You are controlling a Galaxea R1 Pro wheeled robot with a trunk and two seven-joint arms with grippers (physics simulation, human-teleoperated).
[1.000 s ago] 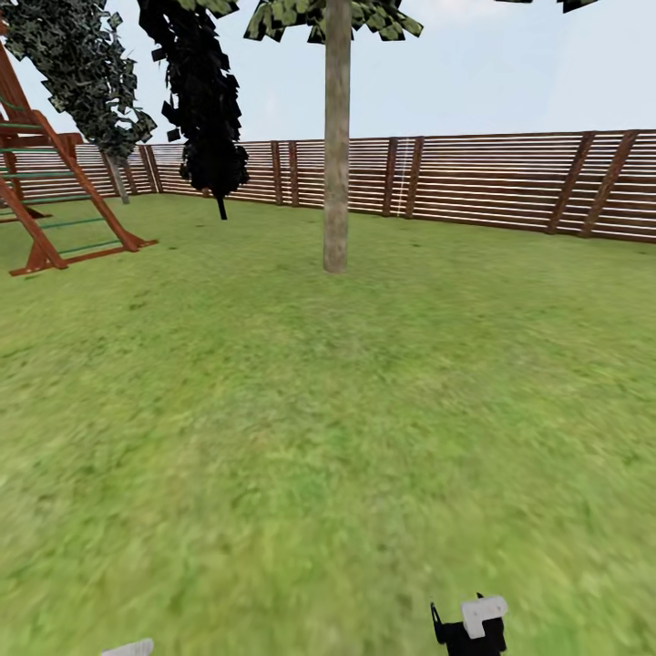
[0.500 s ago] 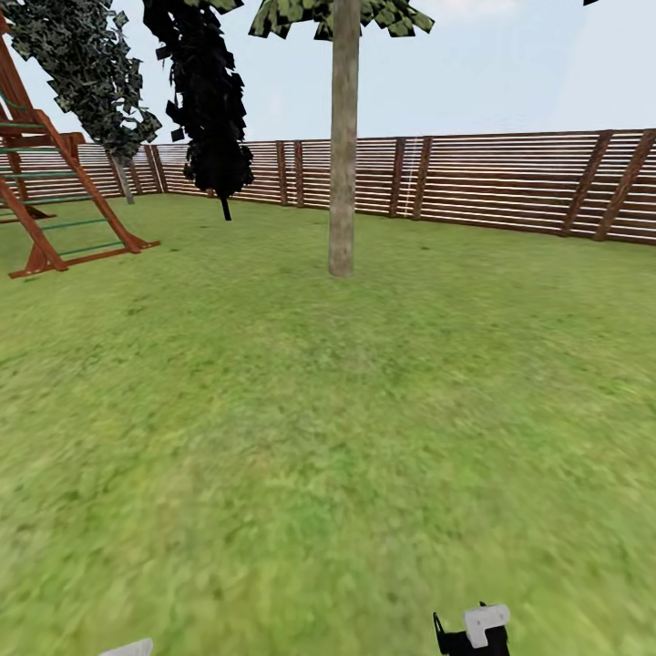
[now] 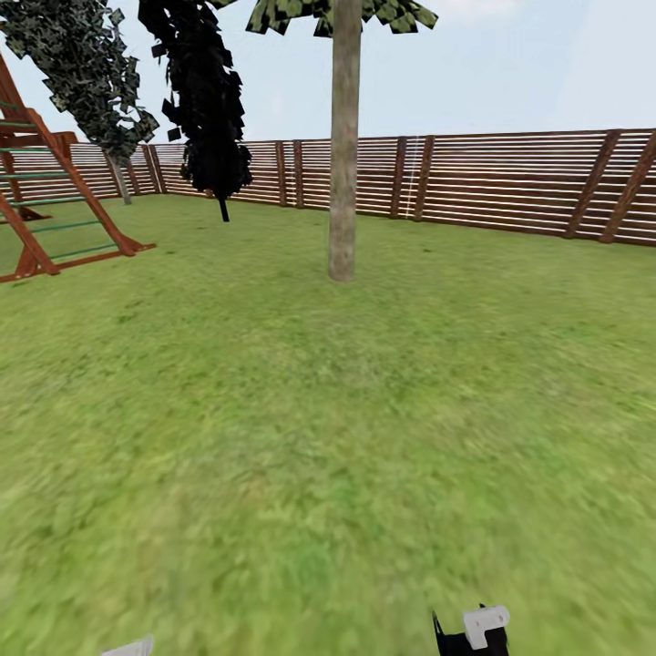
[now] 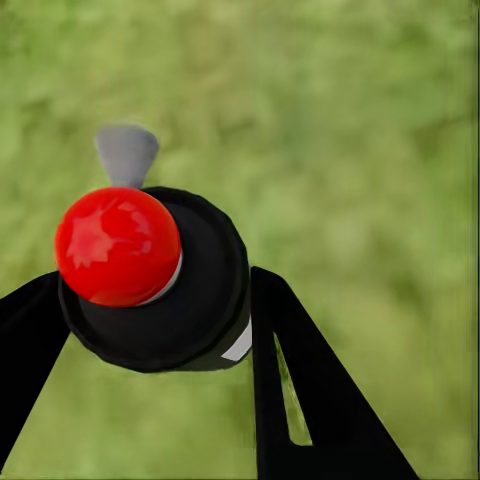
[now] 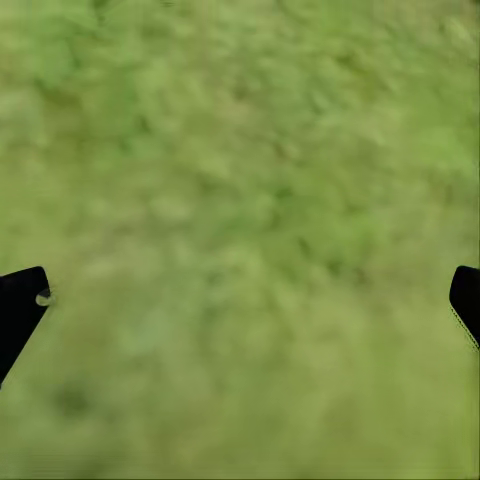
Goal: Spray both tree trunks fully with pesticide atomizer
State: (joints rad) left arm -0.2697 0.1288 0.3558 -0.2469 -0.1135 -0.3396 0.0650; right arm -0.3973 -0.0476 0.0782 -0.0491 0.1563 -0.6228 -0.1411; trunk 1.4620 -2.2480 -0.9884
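In the left wrist view the pesticide atomizer point(image 4: 150, 280), a black body with a red round cap and a grey nozzle, sits between the black fingers of my left gripper point(image 4: 150, 310), which is shut on it above the grass. In the head view a tall tree with a straight pale trunk point(image 3: 343, 155) stands ahead on the lawn, its mottled crown point(image 3: 339, 13) cut off by the frame's upper edge. Another tree with a mottled crown point(image 3: 77, 68) leans at the far left by the fence. My right gripper point(image 5: 240, 310) is open over bare grass; its wrist point(image 3: 476, 629) shows low in the head view.
A brown slatted fence point(image 3: 510, 182) closes the lawn at the back. A near-black conifer point(image 3: 205, 100) stands left of the trunk. A red-brown wooden play frame point(image 3: 50, 200) with green rungs stands at the left. Open lawn point(image 3: 319, 410) stretches between me and the trunk.
The whole head view has shifted: the trunk sits slightly further right and lower, and the play frame has slid left. The atomizer stays in my left gripper.
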